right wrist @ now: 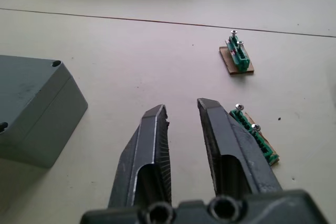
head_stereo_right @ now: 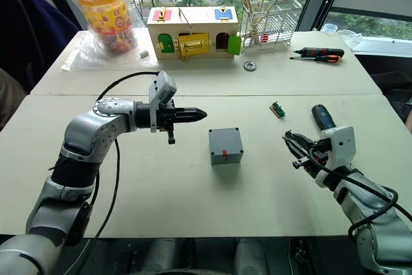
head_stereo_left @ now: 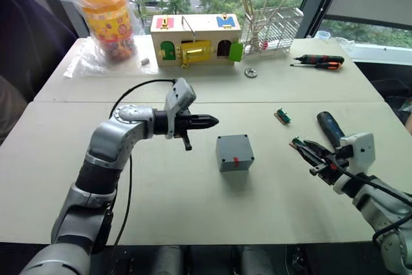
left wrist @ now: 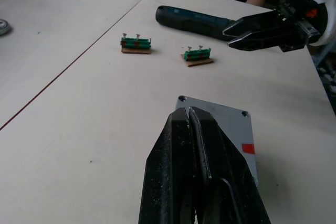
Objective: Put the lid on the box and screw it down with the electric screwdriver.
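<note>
A: Start at the fingers. The left gripper [head_stereo_left: 205,121] has its two black fingers [left wrist: 197,171] pressed together with nothing between them, hovering beside the box [head_stereo_left: 234,152], on its left and a little above the worktop [head_stereo_left: 193,210].

B: And the right gripper [right wrist: 181,109]? Its fingers are parted, with nothing held. One green connector strip [right wrist: 254,138] lies right beside one fingertip, and a second strip [right wrist: 239,56] sits further off.

A: That worries me. The electric screwdriver [head_stereo_left: 329,127] lies on the worktop just behind that gripper, so a reach for it could sweep the near strip along or pinch it instead of the tool.

B: The lid [left wrist: 231,129] looks already seated on the box, red mark toward the robot, corner holes visible. I can't tell whether any screws are in them.

A: Then the box is the other risk. It stands free in the middle of the worktop, touched by neither gripper. Pressing a driver bit down on a corner would likely tip or slide it unless the left gripper braces it.

B: Also the screwdriver is a thick round cylinder; gripped off-centre, it may roll or droop.
</note>
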Motion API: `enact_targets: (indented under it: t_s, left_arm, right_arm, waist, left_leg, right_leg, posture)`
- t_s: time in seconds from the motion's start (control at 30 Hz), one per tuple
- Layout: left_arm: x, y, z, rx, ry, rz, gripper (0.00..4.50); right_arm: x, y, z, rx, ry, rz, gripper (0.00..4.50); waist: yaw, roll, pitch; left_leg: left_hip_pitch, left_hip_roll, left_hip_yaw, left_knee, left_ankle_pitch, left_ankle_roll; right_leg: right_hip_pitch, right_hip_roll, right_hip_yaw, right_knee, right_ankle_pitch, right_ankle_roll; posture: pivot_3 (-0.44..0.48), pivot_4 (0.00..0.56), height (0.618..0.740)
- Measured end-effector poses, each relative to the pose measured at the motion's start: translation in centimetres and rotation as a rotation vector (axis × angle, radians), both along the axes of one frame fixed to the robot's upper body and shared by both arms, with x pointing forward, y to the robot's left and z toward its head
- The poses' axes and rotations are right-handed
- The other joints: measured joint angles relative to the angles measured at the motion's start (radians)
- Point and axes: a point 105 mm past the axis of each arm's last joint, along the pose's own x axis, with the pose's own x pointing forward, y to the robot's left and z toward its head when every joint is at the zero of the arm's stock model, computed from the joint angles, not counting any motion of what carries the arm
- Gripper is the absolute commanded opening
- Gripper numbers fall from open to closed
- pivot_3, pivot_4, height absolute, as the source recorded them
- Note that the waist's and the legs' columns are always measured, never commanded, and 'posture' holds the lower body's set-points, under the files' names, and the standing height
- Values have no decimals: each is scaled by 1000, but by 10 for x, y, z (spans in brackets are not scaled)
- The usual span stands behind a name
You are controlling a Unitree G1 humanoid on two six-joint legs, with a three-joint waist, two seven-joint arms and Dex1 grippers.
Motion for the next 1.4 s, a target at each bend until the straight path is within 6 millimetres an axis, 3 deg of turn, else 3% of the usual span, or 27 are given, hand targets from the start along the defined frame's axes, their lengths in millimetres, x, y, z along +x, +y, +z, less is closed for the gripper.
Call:
enact_targets:
  t_s: [0.13, 0.33, 0.47, 0.7, 0.83, 0.93, 1.4]
  left_arm:
    - [-9, -11, -7, 29, 7, -67, 0]
    - [-21, -18, -16, 91, -36, -132, 0]
    - [-22, -16, -18, 94, -38, -116, 0]
    - [-23, -16, -20, 91, -36, -97, 0]
    - [-22, -16, -22, 91, -33, -86, 0]
    - [-22, -15, -24, 90, -26, -76, 0]
    - [-20, -13, -27, 96, -36, -57, 0]
  right_arm:
    - [4, -9, -4, -17, 17, -48, 4428]
    - [19, -18, -7, -12, 43, -97, 4428]
    - [24, -23, -17, -28, 74, -109, 3218]
    - [31, -28, -24, -17, 88, -111, 3218]
    - [36, -30, -21, -15, 66, -110, 1993]
    - [37, -30, -22, -13, 64, -110, 544]
    - [42, -29, -23, -3, 52, -91, 544]
  waist:
    - [-2, 0, 0]
    - [1, 1, 0]
    - [-1, 1, 0]
    - [-1, 1, 0]
    - [0, 1, 0]
    - [-2, 1, 0]
    - [-1, 1, 0]
  left_leg:
    - [0, 0, 0, 0, 0, 0]
    - [0, 0, 0, -1, 0, 0]
    - [0, 0, 1, -1, 0, 0]
    - [0, 0, 1, -1, 0, 0]
    - [0, 0, 0, -1, 0, 0]
    - [0, 0, 1, -1, 0, 0]
    - [0, 0, 1, -1, 0, -1]
  right_leg:
    - [-1, 0, 0, 0, 0, 0]
    - [-1, 0, 1, 0, 0, 0]
    - [-1, 0, 1, 0, 0, 0]
    - [-1, 0, 1, 0, 0, 0]
    - [-1, 0, 1, 0, 0, 0]
    - [-1, 0, 1, 0, 0, 0]
    - [-1, 0, 1, 0, 0, 0]
  posture:
    - [0, 150, 708]
    - [0, 150, 708]
    - [0, 150, 708]
    - [0, 150, 708]
    - [0, 150, 708]
    - [0, 150, 708]
    - [0, 150, 708]
